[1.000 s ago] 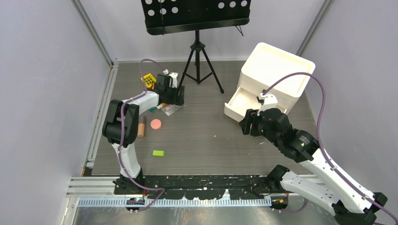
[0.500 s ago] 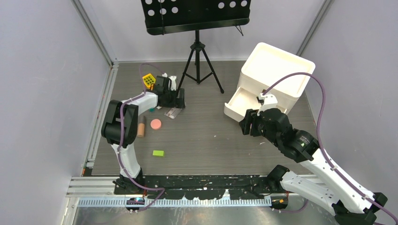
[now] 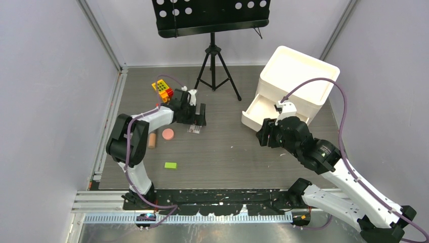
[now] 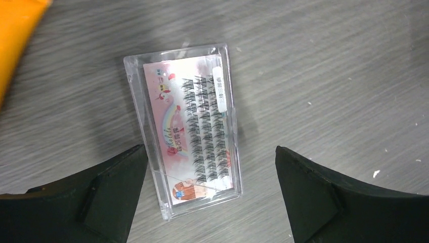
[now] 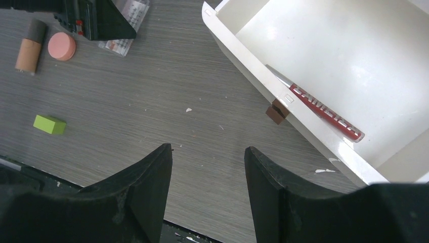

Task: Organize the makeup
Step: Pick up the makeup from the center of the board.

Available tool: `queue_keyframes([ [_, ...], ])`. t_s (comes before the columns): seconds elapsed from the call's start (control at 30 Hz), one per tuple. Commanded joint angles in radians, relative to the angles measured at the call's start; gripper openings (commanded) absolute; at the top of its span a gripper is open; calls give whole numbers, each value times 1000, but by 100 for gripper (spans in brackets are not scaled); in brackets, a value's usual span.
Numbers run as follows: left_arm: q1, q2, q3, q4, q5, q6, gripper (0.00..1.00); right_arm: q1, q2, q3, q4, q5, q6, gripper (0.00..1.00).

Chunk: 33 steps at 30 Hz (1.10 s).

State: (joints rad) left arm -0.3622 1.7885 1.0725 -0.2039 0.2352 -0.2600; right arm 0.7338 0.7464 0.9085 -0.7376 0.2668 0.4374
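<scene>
The clear flat plastic case of false lashes (image 4: 189,126), with a pink printed card inside and rows of dark lashes, lies flat on the grey wood-grain table (image 4: 329,61). Only the left wrist view shows this detail. From above, the case (image 3: 195,129) is a small pale patch just below the left gripper (image 3: 197,115). In the right wrist view, the gripper's black body hides part of the case (image 5: 126,25).

The left gripper (image 4: 210,152) has its jaws spread wide and holds nothing. The case sits between the fingers at a slant and nearer the left one. That finger's tip meets the case's long edge in the picture, but whether they touch cannot be told. The right finger stands clear of it. An orange-yellow surface (image 4: 15,35) fills the top left corner of that view.

The top view shows a pink round compact (image 3: 168,134) just left of the case, with a tan tube with a dark cap (image 3: 152,140) beyond it. A lime-green block (image 3: 170,165) lies nearer the arm bases, and a yellow-and-red toy block (image 3: 162,89) lies farther back.

The right gripper (image 5: 208,152) hovers with its jaws parted and nothing between them, near the white drawer box (image 3: 296,76). Only its wrist view shows the red pencil with a silver end (image 5: 324,114) that lies against the front wall of the open drawer.
</scene>
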Motion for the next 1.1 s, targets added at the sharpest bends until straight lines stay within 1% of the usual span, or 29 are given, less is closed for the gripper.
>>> queue_keyframes([
  [0.0,-78,-30,-14,-28,-51,-3,100,5,-6,3,32,-1,17,60],
  [0.13,-161,-18,-3,-61,-154,2,100,5,-12,4,33,6,21,60],
  [0.33,-241,-1,8,-84,-259,-10,100,5,-19,7,28,9,23,60],
  [0.47,-263,12,17,-100,-320,-25,99,4,-22,7,26,10,27,60],
  [0.57,-272,12,19,-105,-380,-55,92,5,-32,10,26,31,29,60],
  [0.6,-274,12,21,-107,-398,-69,91,4,-35,12,27,41,30,59],
  [0.73,-282,-3,-2,-40,-448,-143,96,4,-41,24,28,55,32,60],
  [0.83,-292,7,7,-16,-480,-173,96,5,-40,24,26,55,32,60],
  [0.93,-299,51,39,-17,-493,-175,88,4,-40,25,21,83,35,60],
  [1.07,-309,82,57,-26,-494,-167,79,4,-40,42,2,185,48,60],
])
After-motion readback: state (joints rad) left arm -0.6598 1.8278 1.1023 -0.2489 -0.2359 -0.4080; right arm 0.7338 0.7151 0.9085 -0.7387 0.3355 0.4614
